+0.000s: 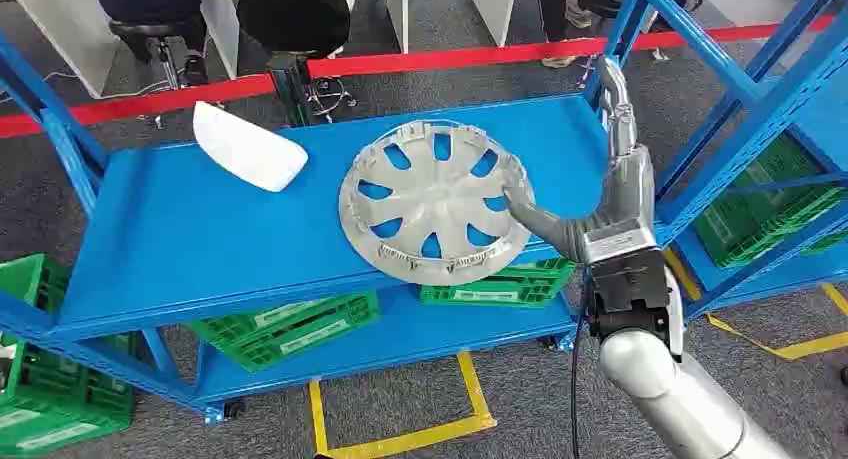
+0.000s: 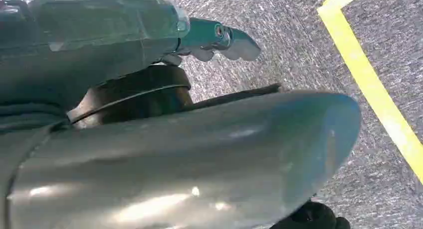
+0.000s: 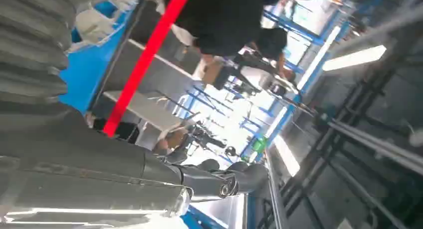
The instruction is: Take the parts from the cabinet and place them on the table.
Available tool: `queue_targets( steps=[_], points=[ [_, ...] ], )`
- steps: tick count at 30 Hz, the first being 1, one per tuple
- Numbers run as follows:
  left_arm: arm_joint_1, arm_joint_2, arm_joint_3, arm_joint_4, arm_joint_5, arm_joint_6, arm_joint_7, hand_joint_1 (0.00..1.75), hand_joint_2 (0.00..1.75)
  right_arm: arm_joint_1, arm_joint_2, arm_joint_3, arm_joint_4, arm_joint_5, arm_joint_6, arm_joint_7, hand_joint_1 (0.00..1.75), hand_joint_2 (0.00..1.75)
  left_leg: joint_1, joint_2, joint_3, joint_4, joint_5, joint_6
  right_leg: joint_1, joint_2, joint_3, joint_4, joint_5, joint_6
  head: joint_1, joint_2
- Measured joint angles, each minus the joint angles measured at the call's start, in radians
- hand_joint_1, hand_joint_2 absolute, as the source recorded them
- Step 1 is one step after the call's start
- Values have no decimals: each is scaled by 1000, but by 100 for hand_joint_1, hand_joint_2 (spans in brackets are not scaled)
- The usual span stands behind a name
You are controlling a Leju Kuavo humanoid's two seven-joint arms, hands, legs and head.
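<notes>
Head view: silver plastic wheel cover (image 1: 436,201) lies center frame on the blue metal shelf (image 1: 180,239). White curved part (image 1: 247,146) sits upper left. Right hand (image 1: 600,194) is spread wide, thumb touching the cover's right rim. Green crates (image 1: 285,324) below, labels unreadable.
L wrist view: left hand (image 2: 214,39) over grey carpet (image 2: 299,54); grip state can't tell.
R wrist view: red tape (image 3: 147,59) upper left.

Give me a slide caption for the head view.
Right hand reaches the silver hubcap's rim on the blue shelf; white part lies apart, further left.

Silver hubcap (image 1: 436,201), spoked with blue showing through the openings, lying inner side up on the blue shelf (image 1: 150,239), its 5 o'clock rim overhanging the front edge. White curved part (image 1: 247,146) resting at its 10 o'clock, well apart.
</notes>
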Motion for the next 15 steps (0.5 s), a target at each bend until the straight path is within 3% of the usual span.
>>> queue_targets(
  steps=[15],
  points=[
    [0,0,0,0,6,4,-6,0,0,46,8,-37,-98,-39,-18,-14,0,175,0,3,0,0,0,0,0,0,0,0,0,0,0,0]
  ],
)
